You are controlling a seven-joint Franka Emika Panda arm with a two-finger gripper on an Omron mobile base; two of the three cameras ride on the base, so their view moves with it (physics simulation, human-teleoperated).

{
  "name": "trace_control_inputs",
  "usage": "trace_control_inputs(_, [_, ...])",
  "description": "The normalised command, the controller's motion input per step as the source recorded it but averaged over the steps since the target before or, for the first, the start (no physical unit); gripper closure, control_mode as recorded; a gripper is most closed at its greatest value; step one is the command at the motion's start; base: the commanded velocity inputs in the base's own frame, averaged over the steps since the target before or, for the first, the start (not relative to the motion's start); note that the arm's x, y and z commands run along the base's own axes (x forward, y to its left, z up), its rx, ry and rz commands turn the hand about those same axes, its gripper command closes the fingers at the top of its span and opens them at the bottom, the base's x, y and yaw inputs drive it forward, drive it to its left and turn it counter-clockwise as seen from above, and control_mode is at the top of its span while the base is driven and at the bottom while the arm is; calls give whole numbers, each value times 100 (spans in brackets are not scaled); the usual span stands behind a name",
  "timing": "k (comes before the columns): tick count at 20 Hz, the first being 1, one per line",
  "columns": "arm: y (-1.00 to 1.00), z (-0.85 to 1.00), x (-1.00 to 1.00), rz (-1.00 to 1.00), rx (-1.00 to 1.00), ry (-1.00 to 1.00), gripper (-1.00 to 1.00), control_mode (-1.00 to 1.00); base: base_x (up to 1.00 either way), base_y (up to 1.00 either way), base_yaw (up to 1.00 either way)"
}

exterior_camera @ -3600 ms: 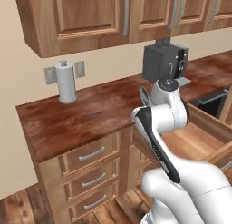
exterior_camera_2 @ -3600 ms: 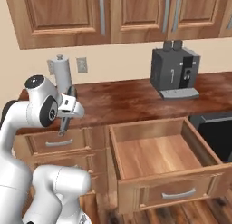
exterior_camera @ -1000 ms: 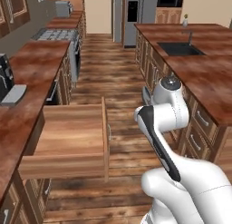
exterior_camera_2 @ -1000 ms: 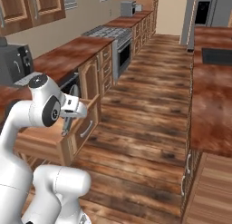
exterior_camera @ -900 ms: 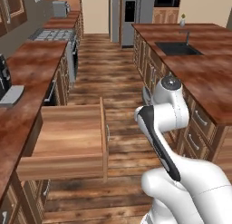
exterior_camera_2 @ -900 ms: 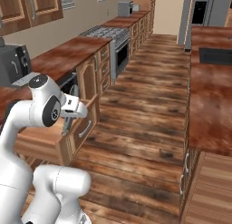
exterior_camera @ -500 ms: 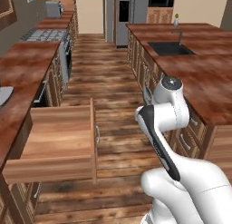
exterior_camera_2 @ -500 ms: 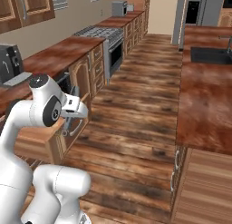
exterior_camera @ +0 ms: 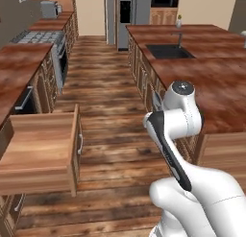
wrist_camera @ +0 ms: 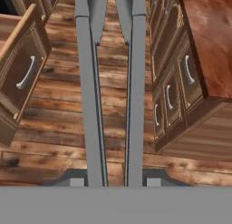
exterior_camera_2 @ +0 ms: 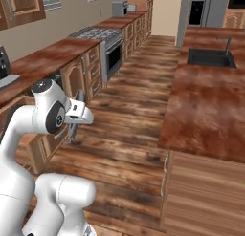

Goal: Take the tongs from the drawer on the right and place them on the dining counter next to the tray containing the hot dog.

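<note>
Carrying: the tongs (wrist_camera: pixel 111 82) are clamped in the gripper (wrist_camera: pixel 111 180) and ride with the hand over the kitchen floor — not yet at the dining counter.

Left base view: the drawer (exterior_camera: pixel 41 152) stands pulled out at the left, its pale inside bare. The dining counter (exterior_camera: pixel 211 82) runs along the right, glossy reddish-brown, with a sink (exterior_camera: pixel 169 51) set into its far part. The white arm rises at the lower right and hides the hand. The tray cannot be made out here.

Right base view: the tongs (exterior_camera_2: pixel 76 116) hang down from the hand beside the arm's upper joint, a slim grey strip over the plank floor. The dining counter (exterior_camera_2: pixel 210 106) lies to the right, well apart from the tongs.

Hand view: the two flat grey arms of the tongs run straight up from between the dark tips, a narrow gap between them. The drawer front (wrist_camera: pixel 25 71) with its curved handle is at the left, the panelled counter base (wrist_camera: pixel 179 87) at the right.

Grip: jaws closed on the tongs around mid-length, squeezing both arms nearly together.

Handling, as a judgement: light, stiff, smooth metal — likely to slip or swing, since both ends stick out free.
</note>
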Motion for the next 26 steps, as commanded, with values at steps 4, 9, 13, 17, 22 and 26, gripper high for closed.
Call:
trace_control_inputs(4, [0, 0, 0, 0, 0, 0, 100, 100, -20, -58, -2])
trace_control_inputs(9, [0, 0, 0, 0, 0, 0, 100, 100, -20, -58, -5])
trace_control_inputs(13, [0, 0, 0, 0, 0, 0, 100, 100, -19, -60, -6])
trace_control_inputs(17, [0, 0, 0, 0, 0, 0, 100, 100, -18, -54, -6])
trace_control_inputs(22, [0, 0, 0, 0, 0, 0, 100, 100, -15, -54, -5])
trace_control_inputs(26, [0, 0, 0, 0, 0, 0, 100, 100, -13, -53, -5])
